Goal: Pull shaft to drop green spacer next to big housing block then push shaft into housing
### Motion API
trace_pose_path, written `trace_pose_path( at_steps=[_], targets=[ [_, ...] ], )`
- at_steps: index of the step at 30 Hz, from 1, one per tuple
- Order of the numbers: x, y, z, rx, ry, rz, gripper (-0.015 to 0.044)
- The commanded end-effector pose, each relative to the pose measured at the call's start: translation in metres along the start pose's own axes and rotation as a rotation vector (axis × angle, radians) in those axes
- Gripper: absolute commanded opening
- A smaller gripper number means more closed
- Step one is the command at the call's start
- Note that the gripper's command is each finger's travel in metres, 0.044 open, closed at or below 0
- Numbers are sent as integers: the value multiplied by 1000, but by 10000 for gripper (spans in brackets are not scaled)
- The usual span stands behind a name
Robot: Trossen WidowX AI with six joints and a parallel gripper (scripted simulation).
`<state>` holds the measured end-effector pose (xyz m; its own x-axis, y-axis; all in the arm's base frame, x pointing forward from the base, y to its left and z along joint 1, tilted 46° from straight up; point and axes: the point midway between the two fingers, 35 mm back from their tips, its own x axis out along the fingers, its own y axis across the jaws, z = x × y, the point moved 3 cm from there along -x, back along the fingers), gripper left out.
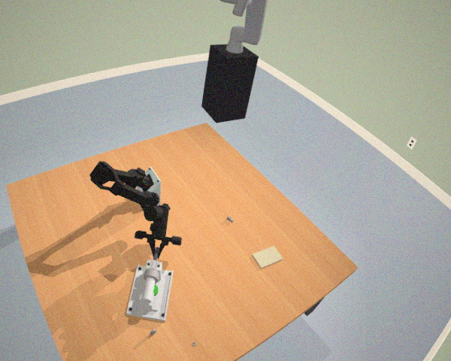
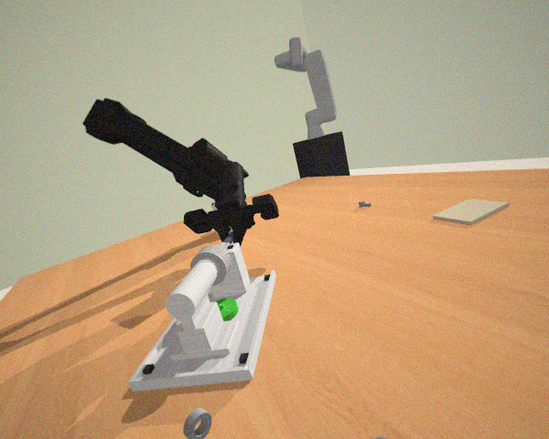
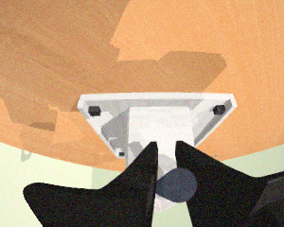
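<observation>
The green spacer [image 1: 155,289] [image 2: 228,309] lies low on the white base plate [image 1: 169,293] [image 2: 263,317] [image 3: 156,96], beside the raised white cylinder [image 1: 149,289] [image 2: 192,289]. Light grey rings [image 1: 152,274] [image 2: 212,261] sit between that cylinder and the white upright block [image 2: 235,279] [image 3: 158,124]. My gripper [image 1: 155,256] [image 3: 165,147] is shut on the dark blue-grey shaft [image 2: 229,236] [image 3: 181,185], at the end that sticks out of the upright block. The fingertips are close to the block's outer face. The shaft's inner part is hidden by the rings and cylinder.
A loose grey ring [image 1: 152,332] [image 2: 190,426] lies off the plate's far end. Another small ring [image 1: 194,344] is nearby. A small grey part [image 1: 229,219] [image 2: 363,204] and a flat beige slab [image 1: 267,257] [image 2: 471,210] lie on the table. A grey arm stands on a black pedestal [image 1: 229,83] [image 2: 320,155] beyond.
</observation>
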<state>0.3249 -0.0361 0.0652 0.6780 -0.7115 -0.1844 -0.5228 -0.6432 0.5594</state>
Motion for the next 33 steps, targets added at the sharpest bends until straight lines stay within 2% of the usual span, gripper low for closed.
trace_pose_path(
  at_steps=[1,33],
  targets=[
    [3,0,-5,6,5,4,0],
    [12,0,-13,6,5,4,0]
  ],
)
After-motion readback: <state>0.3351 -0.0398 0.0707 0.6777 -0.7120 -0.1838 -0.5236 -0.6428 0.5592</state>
